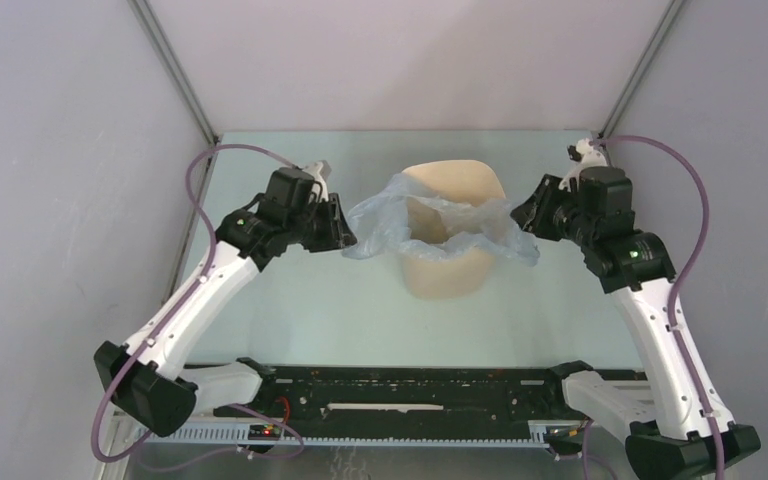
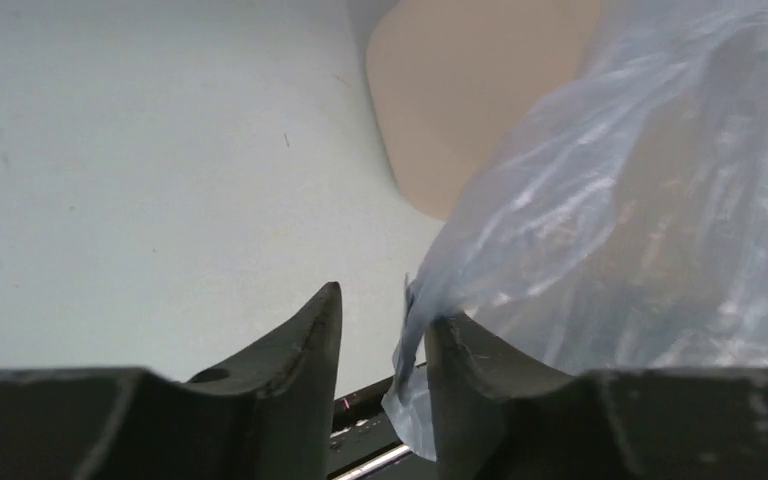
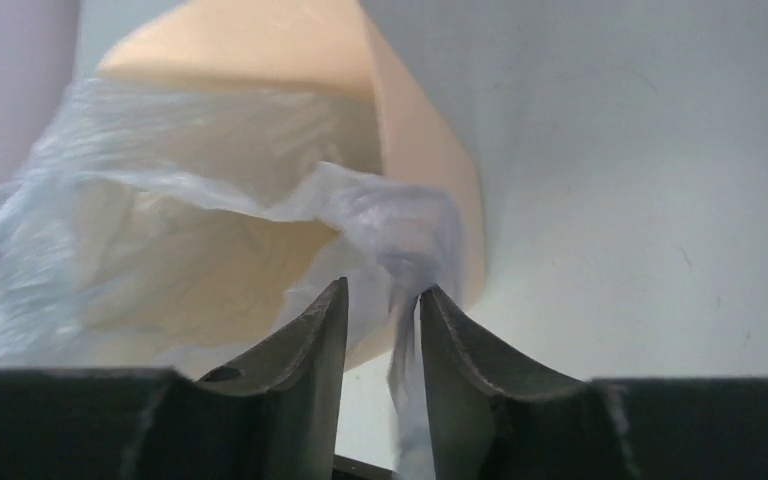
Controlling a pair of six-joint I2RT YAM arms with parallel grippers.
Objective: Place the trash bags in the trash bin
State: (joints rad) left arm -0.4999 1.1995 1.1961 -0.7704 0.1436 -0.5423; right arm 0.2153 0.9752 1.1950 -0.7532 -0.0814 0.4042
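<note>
The beige trash bin [image 1: 447, 277] stands upright mid-table. The pale-blue trash bag [image 1: 388, 216] is draped over its mouth, hanging into it and spilling over the left and right rims. My left gripper [image 1: 346, 236] is at the bag's left flap; in the left wrist view its jaws [image 2: 382, 312] stand apart, with the bag's edge [image 2: 640, 220] lying against the right finger, beside the bin [image 2: 460, 100]. My right gripper [image 1: 522, 216] is at the bag's right flap; its jaws [image 3: 382, 300] stand apart, with a strand of the bag [image 3: 405, 225] hanging between them before the bin [image 3: 260, 40].
The pale table [image 1: 290, 300] is bounded by grey walls at the left, right and back. A black rail [image 1: 400, 385] with the arm bases runs along the near edge.
</note>
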